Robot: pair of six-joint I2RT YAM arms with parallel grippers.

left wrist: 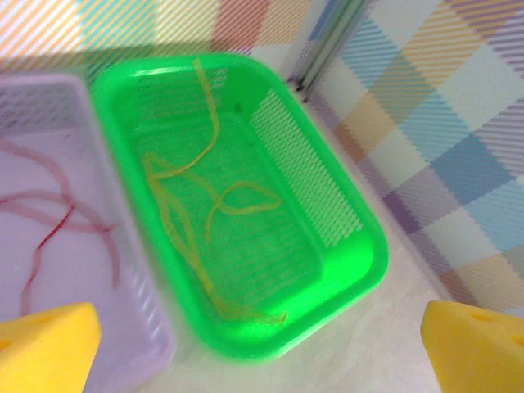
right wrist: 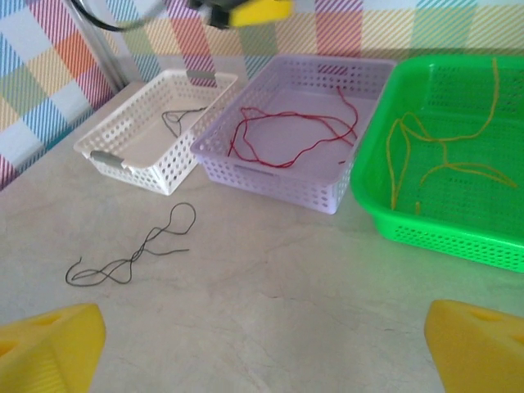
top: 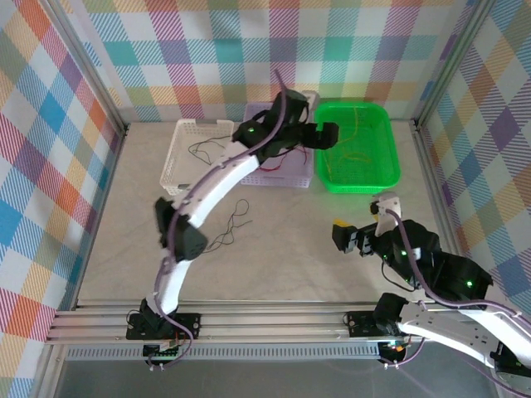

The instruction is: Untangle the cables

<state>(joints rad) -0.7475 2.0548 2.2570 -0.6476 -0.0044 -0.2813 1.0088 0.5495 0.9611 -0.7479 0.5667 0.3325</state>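
Find the left gripper (top: 328, 134) raised over the left rim of the green perforated plastic basket (top: 357, 187) at the far side of the pale marbled desk (top: 282, 249). Note its yellow fingertip pads (left wrist: 45, 348) spread wide, with nothing between them. Look on the green basket's floor for the thin yellow cables (left wrist: 176, 221), lying in loose loops. Locate the lilac perforated plastic basket (right wrist: 278, 176) just beside the green one, on its left, with the thin red cable (right wrist: 286, 117) looped inside. Locate the white slotted plastic basket (right wrist: 143, 160) just beside the lilac one, further left, with one thin dark cable (right wrist: 176, 119) in it. Find a second thin dark cable (right wrist: 131, 260) in loose loops on the bare desk, near the white basket and outside all three. Observe the left arm (top: 224, 178) arching across the white and lilac baskets in the top view, hiding part of both. Find the right gripper (top: 344, 236) at the near right of the desk, well apart from every cable. Note the wide gap between its pads (right wrist: 475, 344), with nothing held.
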